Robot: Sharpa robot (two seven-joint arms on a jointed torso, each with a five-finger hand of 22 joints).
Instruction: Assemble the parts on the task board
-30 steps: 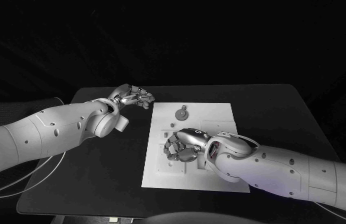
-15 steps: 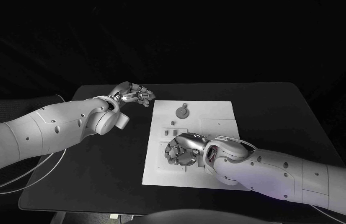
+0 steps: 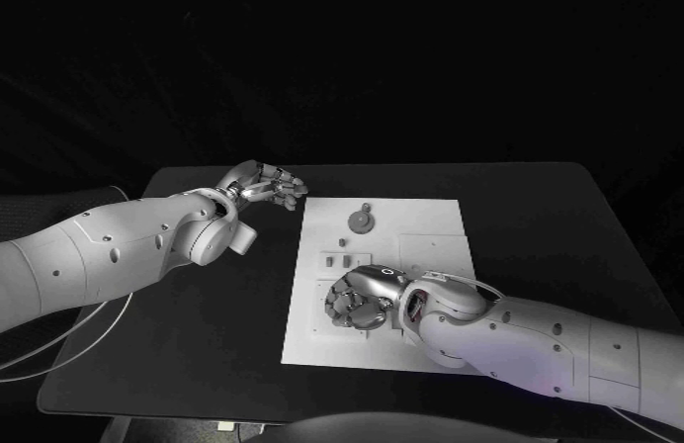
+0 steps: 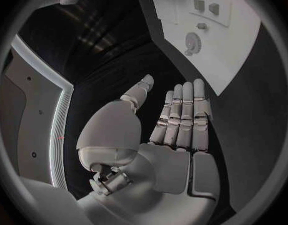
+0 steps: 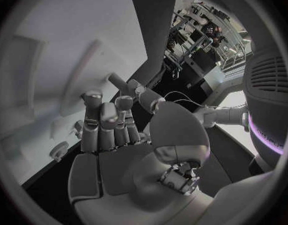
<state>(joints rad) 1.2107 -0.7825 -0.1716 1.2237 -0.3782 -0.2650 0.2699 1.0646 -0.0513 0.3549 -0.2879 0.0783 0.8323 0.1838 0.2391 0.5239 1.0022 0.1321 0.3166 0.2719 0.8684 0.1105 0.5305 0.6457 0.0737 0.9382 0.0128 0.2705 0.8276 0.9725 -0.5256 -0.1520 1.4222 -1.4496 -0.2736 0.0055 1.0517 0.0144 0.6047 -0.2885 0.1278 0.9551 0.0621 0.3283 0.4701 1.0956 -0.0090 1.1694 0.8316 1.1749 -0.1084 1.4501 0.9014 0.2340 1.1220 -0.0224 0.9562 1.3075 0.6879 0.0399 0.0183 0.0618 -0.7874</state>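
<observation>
The white task board (image 3: 428, 227) lies in the middle of the black table. A round grey part (image 3: 364, 222) sits near its far end, and two small parts (image 3: 338, 260) stand below it. My right hand (image 3: 357, 301) is over the board's near left area, fingers curled down toward it. In the right wrist view its fingertips (image 5: 94, 99) are above the board (image 5: 50, 60), and a small toothed part (image 5: 58, 149) lies beside the hand; whether it pinches anything is hidden. My left hand (image 3: 265, 185) hovers off the board's far left corner, flat and holding nothing (image 4: 175, 120).
Black table (image 3: 528, 216) lies bare to the board's right and far side. The left wrist view shows the board (image 4: 209, 55) with the round part (image 4: 192, 41) and two small parts (image 4: 206, 7). A white cable (image 3: 64, 349) hangs off the table's left edge.
My right hand has slid a little toward the board's near end. My left hand has stayed where it was.
</observation>
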